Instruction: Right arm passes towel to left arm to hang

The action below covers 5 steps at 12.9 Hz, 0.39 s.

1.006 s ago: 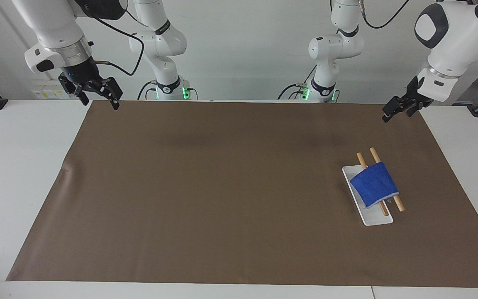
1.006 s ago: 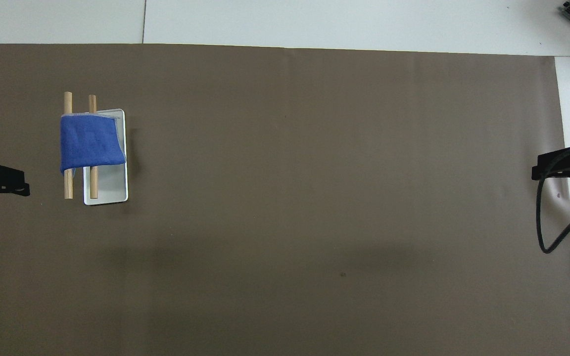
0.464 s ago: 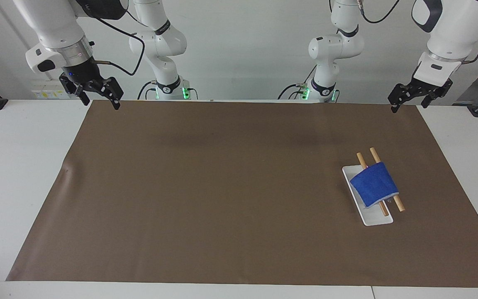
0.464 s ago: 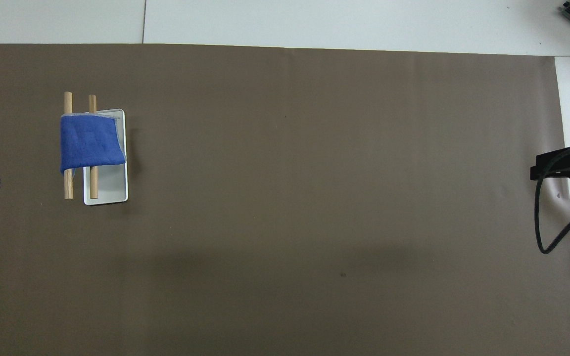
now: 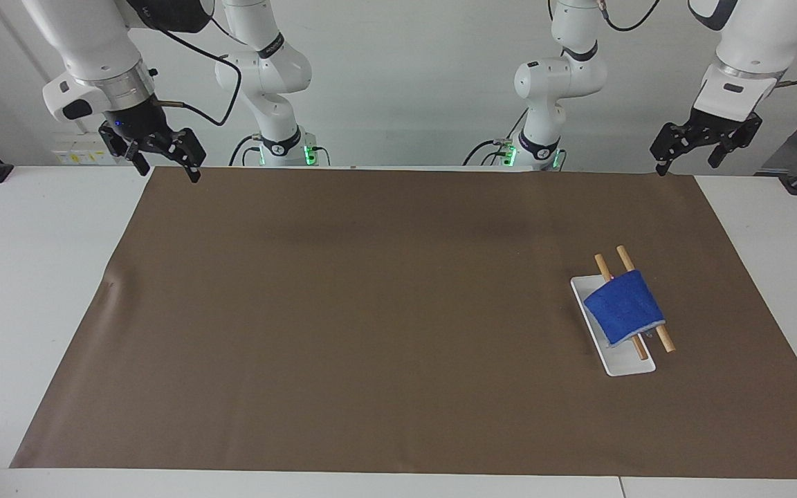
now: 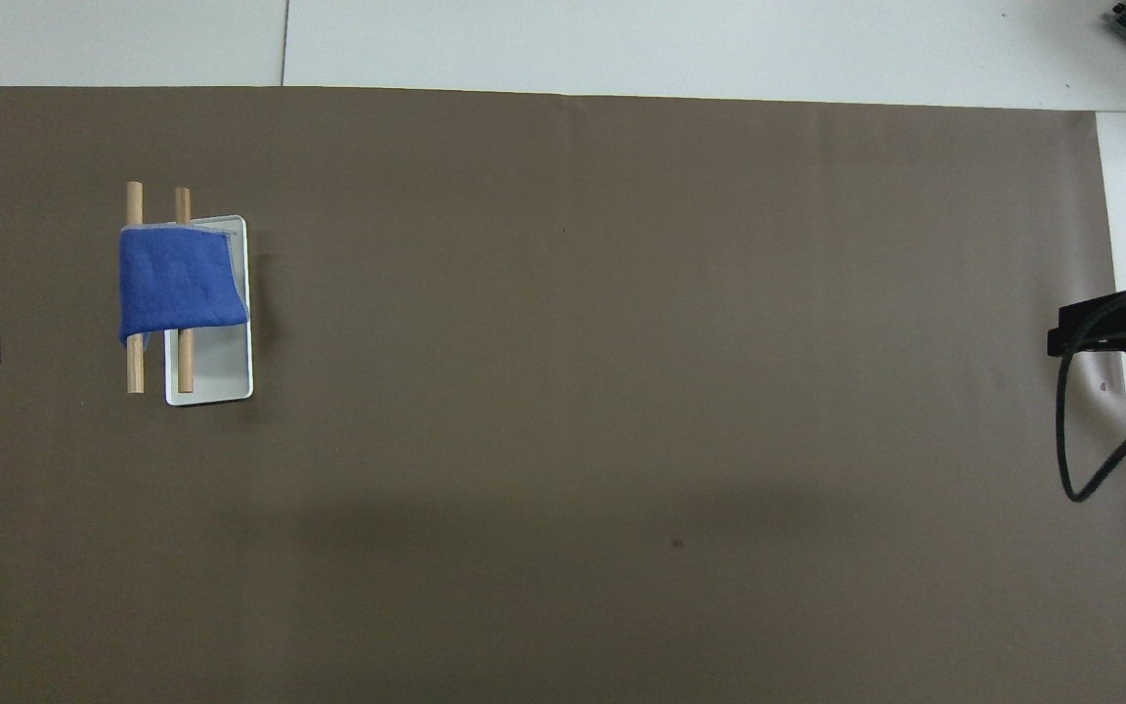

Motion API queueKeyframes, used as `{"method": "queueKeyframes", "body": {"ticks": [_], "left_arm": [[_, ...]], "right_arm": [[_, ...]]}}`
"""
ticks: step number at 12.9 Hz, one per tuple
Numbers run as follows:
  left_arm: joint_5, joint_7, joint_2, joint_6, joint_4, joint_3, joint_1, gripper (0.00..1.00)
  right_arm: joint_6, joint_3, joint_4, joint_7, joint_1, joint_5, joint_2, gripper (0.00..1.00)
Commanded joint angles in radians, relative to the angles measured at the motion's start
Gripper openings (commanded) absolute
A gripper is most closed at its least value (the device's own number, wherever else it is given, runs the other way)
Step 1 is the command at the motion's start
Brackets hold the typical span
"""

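Note:
The blue towel (image 5: 623, 308) hangs draped over two wooden rods (image 5: 665, 339) of a small rack with a white base (image 5: 630, 365), toward the left arm's end of the table. It also shows in the overhead view (image 6: 177, 284). My left gripper (image 5: 689, 155) is open and empty, raised over the mat's corner nearest the robots, apart from the towel. My right gripper (image 5: 167, 166), with a black cable above it, is open and empty, raised over the mat's corner at the right arm's end. Only the grippers' edges show in the overhead view.
A brown mat (image 5: 371, 311) covers most of the white table. A black cable (image 6: 1076, 460) loops down from the right gripper. Two more white arms (image 5: 267, 76) stand at the table's edge by the wall.
My left arm has lifted and drawn back from the rack, and its gripper has turned. The right arm and the towel have not moved.

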Motion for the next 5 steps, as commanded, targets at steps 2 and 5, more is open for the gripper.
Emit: {"method": "queueKeyframes", "body": {"ticks": [2, 5], "left_arm": [[-0.065, 0.009, -0.033, 0.03, -0.057, 0.008, -0.001, 1.0], [-0.068, 0.009, -0.045, 0.032, -0.08, 0.008, -0.002, 1.0]], "right_arm": [[0.004, 0.0, -0.027, -0.016, -0.002, -0.002, -0.025, 1.0], [0.004, 0.0, -0.027, -0.016, -0.002, -0.002, -0.025, 1.0]]}}
